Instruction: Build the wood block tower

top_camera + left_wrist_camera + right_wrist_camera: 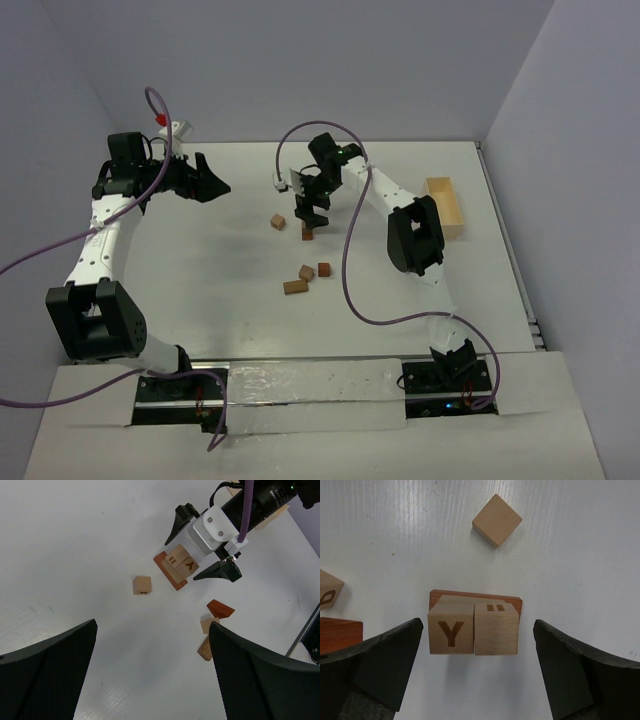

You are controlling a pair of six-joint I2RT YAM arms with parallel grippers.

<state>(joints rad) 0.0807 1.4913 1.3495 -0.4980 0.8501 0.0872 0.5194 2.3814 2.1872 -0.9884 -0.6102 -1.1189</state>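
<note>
Evidently straddles the tower (496, 629) at frame centre with right gripper (477, 670) spread wide and empty, two tan cubes (451, 630) side by side on a reddish slab (514, 604) for broad footing; holds left gripper (205, 182) open at upper left, clear.

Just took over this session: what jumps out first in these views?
The open right gripper straddles the tower start: two tan marked cubes side by side over a reddish-brown bar, mid-table. The left gripper hangs open at the far left, and three loose blocks lie nearer the arm bases.
</note>
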